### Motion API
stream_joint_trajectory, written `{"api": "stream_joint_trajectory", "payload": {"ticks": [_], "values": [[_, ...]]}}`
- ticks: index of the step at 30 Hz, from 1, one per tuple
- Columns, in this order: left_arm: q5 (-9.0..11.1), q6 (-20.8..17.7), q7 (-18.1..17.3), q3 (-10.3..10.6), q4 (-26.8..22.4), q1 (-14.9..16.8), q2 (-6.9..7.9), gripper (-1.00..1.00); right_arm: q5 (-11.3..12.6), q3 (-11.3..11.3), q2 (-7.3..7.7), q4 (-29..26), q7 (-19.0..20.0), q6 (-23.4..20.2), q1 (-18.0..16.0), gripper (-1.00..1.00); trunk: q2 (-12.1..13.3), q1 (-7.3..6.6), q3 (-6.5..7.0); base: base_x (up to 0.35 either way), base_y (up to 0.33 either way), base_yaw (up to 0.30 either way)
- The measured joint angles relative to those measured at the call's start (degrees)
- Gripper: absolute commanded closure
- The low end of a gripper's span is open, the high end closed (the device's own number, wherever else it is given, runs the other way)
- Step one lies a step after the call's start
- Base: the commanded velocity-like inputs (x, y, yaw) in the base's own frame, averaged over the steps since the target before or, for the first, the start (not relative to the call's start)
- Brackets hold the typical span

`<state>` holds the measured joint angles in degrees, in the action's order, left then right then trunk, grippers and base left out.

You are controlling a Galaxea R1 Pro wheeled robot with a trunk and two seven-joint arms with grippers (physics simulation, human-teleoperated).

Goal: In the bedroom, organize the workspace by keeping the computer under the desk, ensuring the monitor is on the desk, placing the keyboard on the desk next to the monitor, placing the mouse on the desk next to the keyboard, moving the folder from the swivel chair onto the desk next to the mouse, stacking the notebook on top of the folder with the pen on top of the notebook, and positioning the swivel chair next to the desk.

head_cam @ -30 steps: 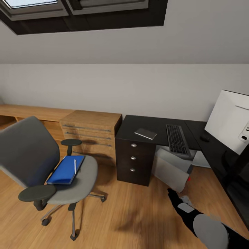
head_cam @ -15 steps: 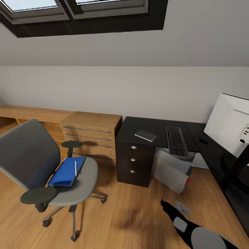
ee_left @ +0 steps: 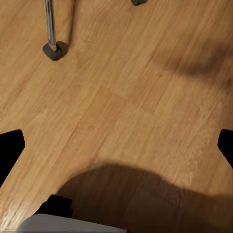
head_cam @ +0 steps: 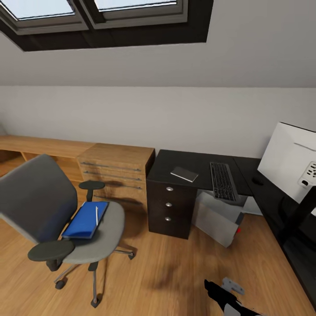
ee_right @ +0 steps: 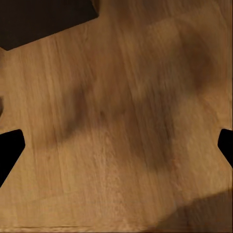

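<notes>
The grey swivel chair (head_cam: 39, 197) stands on the floor left of the black desk (head_cam: 175, 160), apart from it. On its seat lies the blue folder (head_cam: 84, 219) with the white pen (head_cam: 96, 215) on top. The dark notebook (head_cam: 184, 174), the keyboard (head_cam: 224, 181) and the mouse (head_cam: 258, 180) lie on the desk. The monitor (head_cam: 287, 158) stands at the right, its pale back toward me. The grey computer (head_cam: 217, 217) sits askew under the desk. My right gripper (head_cam: 219, 292) hangs low over the floor, open (ee_right: 116, 145). My left gripper (ee_left: 116, 148) is open above bare floor.
A light wooden drawer unit (head_cam: 116, 169) and a low wooden shelf (head_cam: 39, 145) line the wall behind the chair. A chair caster (ee_left: 52, 51) shows near the left gripper. Wooden floor (head_cam: 166, 272) stretches between me, the chair and the desk.
The head view has tilted up a little, so everything sits slightly lower in it. My right arm has sunk toward the bottom edge and shows less.
</notes>
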<state>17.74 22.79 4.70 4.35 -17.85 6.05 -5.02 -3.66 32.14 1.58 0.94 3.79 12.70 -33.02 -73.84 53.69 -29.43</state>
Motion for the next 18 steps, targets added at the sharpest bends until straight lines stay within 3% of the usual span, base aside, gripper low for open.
{"api": "stream_joint_trajectory", "payload": {"ticks": [18], "values": [[-0.02,-0.03,-0.06,0.01,0.81,-0.01,0.20,-1.00,-0.28,0.06,-0.15,-0.22,-2.88,0.49,4.18,-1.00,7.22,-3.96,3.24,0.000,0.000,0.000]]}}
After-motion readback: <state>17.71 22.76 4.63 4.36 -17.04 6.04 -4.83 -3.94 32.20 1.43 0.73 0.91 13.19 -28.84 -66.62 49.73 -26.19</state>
